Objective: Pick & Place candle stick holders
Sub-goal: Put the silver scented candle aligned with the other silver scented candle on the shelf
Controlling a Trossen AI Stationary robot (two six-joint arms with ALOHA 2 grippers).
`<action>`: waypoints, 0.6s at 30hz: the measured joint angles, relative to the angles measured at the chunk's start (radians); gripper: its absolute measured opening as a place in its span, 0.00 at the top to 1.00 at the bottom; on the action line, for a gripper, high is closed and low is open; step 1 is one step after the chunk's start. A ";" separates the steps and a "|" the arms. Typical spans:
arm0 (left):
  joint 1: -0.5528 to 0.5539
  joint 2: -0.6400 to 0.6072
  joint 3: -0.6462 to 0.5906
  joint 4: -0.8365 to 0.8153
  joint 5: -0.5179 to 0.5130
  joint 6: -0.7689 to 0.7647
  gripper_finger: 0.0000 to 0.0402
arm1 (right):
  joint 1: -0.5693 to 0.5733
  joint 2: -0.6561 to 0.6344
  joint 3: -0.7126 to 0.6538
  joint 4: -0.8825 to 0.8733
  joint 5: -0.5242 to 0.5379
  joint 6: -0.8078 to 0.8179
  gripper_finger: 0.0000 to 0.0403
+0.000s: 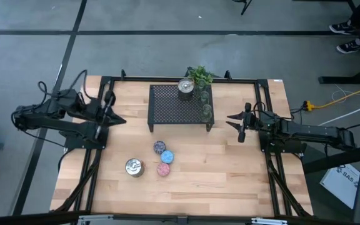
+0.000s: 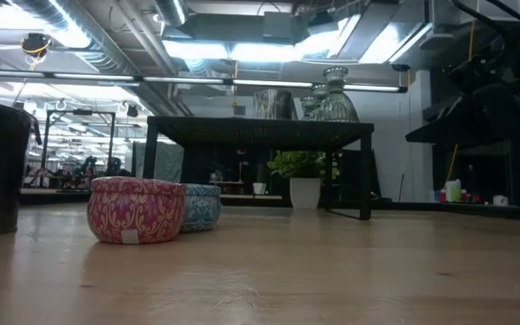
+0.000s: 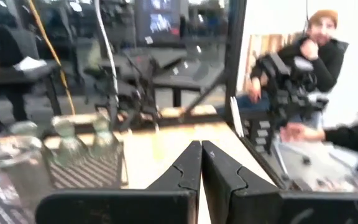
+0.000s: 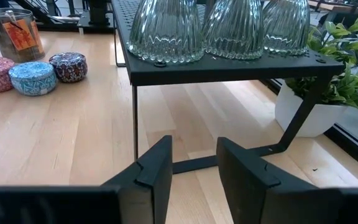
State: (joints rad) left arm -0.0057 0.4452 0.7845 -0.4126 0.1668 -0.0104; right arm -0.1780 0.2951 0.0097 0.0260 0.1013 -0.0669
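Three clear glass holders (image 4: 166, 28) stand in a row along the right edge of the black mesh rack (image 1: 180, 106). A silver holder (image 1: 185, 87) stands on the rack's far side. On the bare table nearer me lie the purple (image 1: 159, 147), blue (image 1: 167, 157) and pink (image 1: 163, 169) holders and a second silver one (image 1: 134, 167). My left gripper (image 1: 114, 119) hovers shut, left of the rack. My right gripper (image 4: 194, 174) stands open, right of the rack and facing its leg, with nothing between its fingers.
A small green plant in a white pot (image 4: 316, 106) stands behind the rack's far edge. A black frame (image 1: 105, 81) runs round the tabletop. A person (image 3: 319, 43) sits beyond the table's right side. Bare wood (image 1: 230, 175) lies at the near right.
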 joint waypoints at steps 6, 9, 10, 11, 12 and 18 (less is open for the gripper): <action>-0.054 0.114 0.000 -0.011 0.021 0.015 0.96 | 0.000 0.000 0.000 0.000 0.000 0.000 0.68; -0.106 0.186 0.000 -0.025 0.022 0.016 0.92 | 0.000 0.000 0.000 0.000 0.000 0.000 0.68; -0.126 0.211 0.000 -0.032 0.022 0.016 0.90 | 0.000 0.000 0.000 0.000 0.000 0.000 0.68; -0.145 0.234 0.000 -0.039 0.022 0.016 0.88 | 0.000 0.000 0.000 0.000 0.000 0.000 0.68; -0.164 0.255 0.000 -0.046 0.022 0.016 0.86 | 0.000 0.000 0.000 0.000 0.000 0.000 0.68; -0.274 0.362 0.000 -0.053 0.010 -0.014 0.70 | 0.000 0.000 0.000 0.000 0.000 0.000 0.68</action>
State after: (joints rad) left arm -0.2796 0.8068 0.7841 -0.4658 0.1769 -0.0241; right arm -0.1780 0.2951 0.0097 0.0261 0.1017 -0.0673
